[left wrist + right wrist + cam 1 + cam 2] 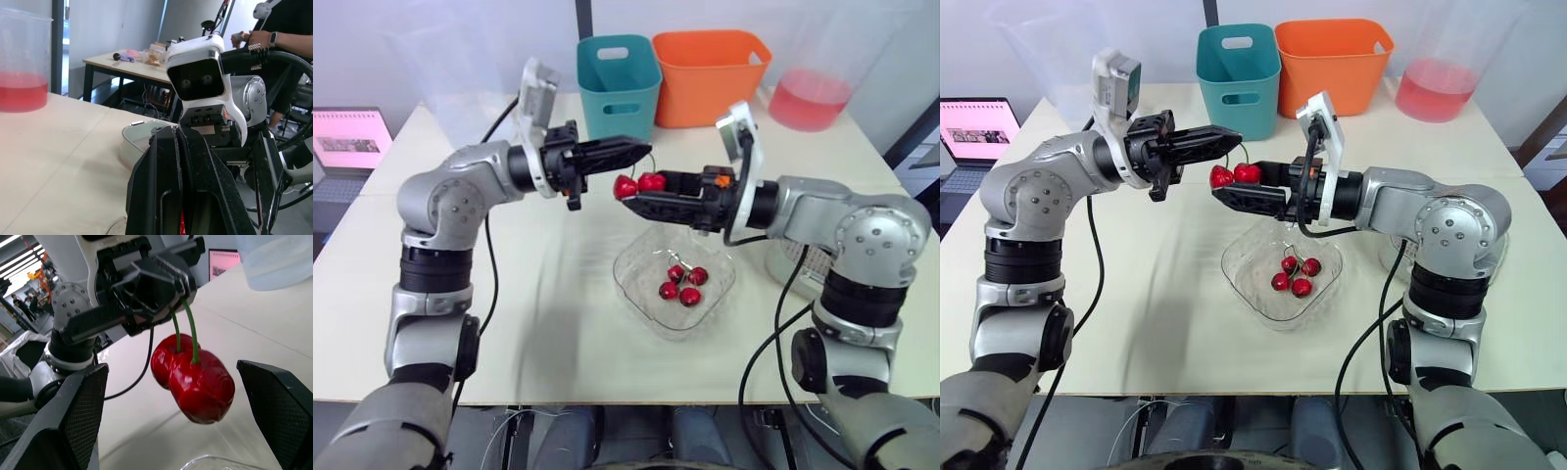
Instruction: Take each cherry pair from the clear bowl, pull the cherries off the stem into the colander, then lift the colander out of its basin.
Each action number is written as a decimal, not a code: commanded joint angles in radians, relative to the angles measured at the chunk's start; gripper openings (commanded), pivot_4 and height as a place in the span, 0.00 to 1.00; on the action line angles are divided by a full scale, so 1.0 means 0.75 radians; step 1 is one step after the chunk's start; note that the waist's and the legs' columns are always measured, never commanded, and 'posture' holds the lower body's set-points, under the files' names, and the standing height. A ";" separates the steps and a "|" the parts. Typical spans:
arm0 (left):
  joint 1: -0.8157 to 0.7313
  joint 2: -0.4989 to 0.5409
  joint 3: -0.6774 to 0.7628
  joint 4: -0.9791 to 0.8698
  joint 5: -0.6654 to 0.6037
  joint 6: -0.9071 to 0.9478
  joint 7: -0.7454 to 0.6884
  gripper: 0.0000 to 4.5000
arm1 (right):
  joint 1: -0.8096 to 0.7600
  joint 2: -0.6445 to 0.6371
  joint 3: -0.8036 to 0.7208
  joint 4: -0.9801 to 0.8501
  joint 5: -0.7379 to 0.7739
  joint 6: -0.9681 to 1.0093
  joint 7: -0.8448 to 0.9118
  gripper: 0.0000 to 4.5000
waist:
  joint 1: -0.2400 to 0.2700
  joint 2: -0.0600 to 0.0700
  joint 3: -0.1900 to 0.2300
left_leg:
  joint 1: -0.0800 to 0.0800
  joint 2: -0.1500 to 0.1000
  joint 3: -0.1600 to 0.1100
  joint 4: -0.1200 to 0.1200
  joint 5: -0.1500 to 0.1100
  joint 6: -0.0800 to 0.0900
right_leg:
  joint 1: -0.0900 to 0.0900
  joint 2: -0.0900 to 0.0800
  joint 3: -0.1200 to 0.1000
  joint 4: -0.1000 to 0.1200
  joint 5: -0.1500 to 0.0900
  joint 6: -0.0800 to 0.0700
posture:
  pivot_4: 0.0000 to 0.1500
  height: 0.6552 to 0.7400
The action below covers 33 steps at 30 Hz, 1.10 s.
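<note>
A cherry pair (pixel 639 183) hangs by its green stems from my left gripper (pixel 641 149), which is shut on the stems above the table. My right gripper (pixel 636 196) is open; in the right wrist view the two cherries (pixel 193 377) hang between its spread fingers without touching them. Just below and to the right sits the clear bowl (pixel 641 266) with several more cherries (pixel 683 282) inside. The colander in its basin (pixel 800 264) stands at the right, mostly hidden behind my right arm.
A teal bin (pixel 618 83) and an orange bin (pixel 710 73) stand at the back of the table, with a clear container of red liquid (pixel 810 98) to their right. A laptop (pixel 350 137) sits off the table's left. A person (pixel 274 39) stands beyond the table.
</note>
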 commanded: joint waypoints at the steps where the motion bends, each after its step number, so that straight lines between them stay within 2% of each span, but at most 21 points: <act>1: -0.032 0.016 0.024 -0.013 -0.004 -0.022 -0.014 0.00 | 0.000 0.000 -0.037 -0.033 0.070 -0.014 -0.031 0.88 | -0.001 0.000 0.000 | 0.000 0.000 0.000 0.000 0.000 0.000 | 0.000 0.000 0.000 0.000 0.000 0.000 | 1.00 1.00; 3: -0.030 0.018 0.026 -0.011 -0.001 -0.025 -0.016 0.00 | 0.002 -0.007 -0.044 -0.027 0.094 -0.017 -0.043 0.71 | -0.002 0.000 0.000 | 0.000 0.000 0.000 0.000 0.000 0.000 | 0.000 0.000 0.000 0.000 0.000 0.000 | 1.00 1.00; 7: -0.027 0.019 0.028 -0.013 0.001 -0.028 -0.015 0.00 | 0.006 -0.025 -0.043 -0.017 0.129 -0.024 -0.060 0.28 | -0.002 0.000 0.000 | 0.000 0.000 0.000 0.000 0.000 0.000 | 0.000 0.000 0.000 0.000 0.000 0.000 | 1.00 1.00; 18: -0.064 0.014 0.066 0.014 -0.011 -0.041 0.010 0.00 | 0.067 -0.118 0.004 -0.013 0.201 -0.032 -0.018 0.28 | -0.001 0.000 0.000 | 0.000 0.000 0.000 0.000 0.000 0.000 | 0.000 0.000 0.000 0.000 0.000 0.000 | 1.00 1.00; 27: -0.056 0.017 0.036 0.032 0.039 -0.092 0.000 0.00 | 0.176 -0.216 0.084 -0.055 0.165 -0.098 0.048 0.28 | -0.003 0.000 0.000 | 0.000 0.000 0.001 0.000 0.000 0.001 | 0.000 0.001 0.000 0.000 0.000 0.000 | 1.00 1.00; 33: -0.014 0.006 -0.002 0.015 0.107 -0.158 0.010 0.00 | 0.221 -0.322 -0.072 -0.012 0.083 -0.280 0.019 0.28 | 0.004 0.000 0.000 | 0.000 0.000 0.001 0.000 0.000 0.001 | 0.000 0.001 0.000 -0.001 0.000 0.000 | 1.00 1.00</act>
